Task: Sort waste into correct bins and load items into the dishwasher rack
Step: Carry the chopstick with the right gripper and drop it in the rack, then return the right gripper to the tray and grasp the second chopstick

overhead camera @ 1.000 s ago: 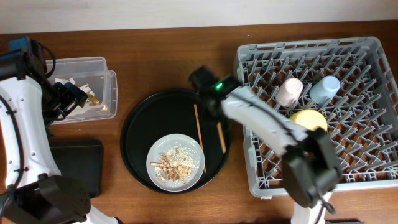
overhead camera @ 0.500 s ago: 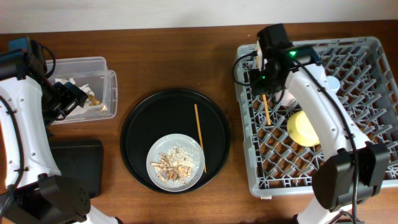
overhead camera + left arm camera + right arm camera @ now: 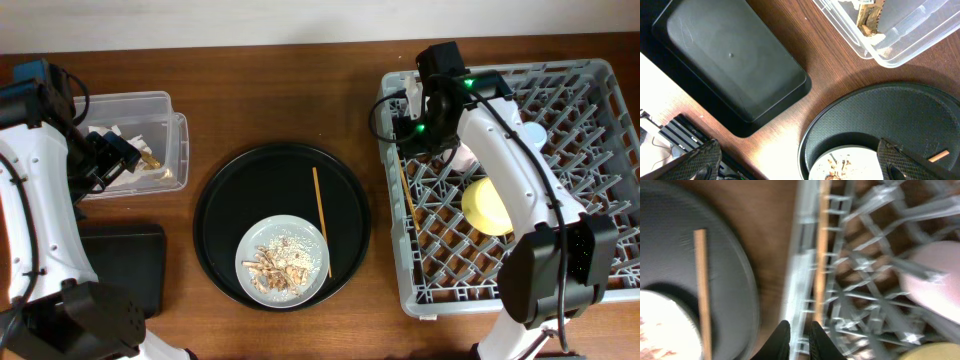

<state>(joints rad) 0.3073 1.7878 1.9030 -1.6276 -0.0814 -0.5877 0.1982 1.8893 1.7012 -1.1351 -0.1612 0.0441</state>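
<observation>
Moved: one chopstick point(image 3: 406, 195) has left the right jaws since half a second ago and lies in the dishwasher rack point(image 3: 600, 285), along its left edge.
Right jaws: slightly parted, gripping nothing.
Left jaws: spread wide, empty, near the clear box point(image 3: 130, 105).
Second chopstick point(image 3: 320, 215): on the round black tray point(image 3: 225, 200), beside the plate point(image 3: 250, 245).

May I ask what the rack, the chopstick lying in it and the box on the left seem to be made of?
Rack: grey moulded plastic, matte, going by its uniform peg lattice. Chopstick: probably wood or bamboo, pale tan, dull. Box: clear glossy plastic; its contents show through.
</observation>
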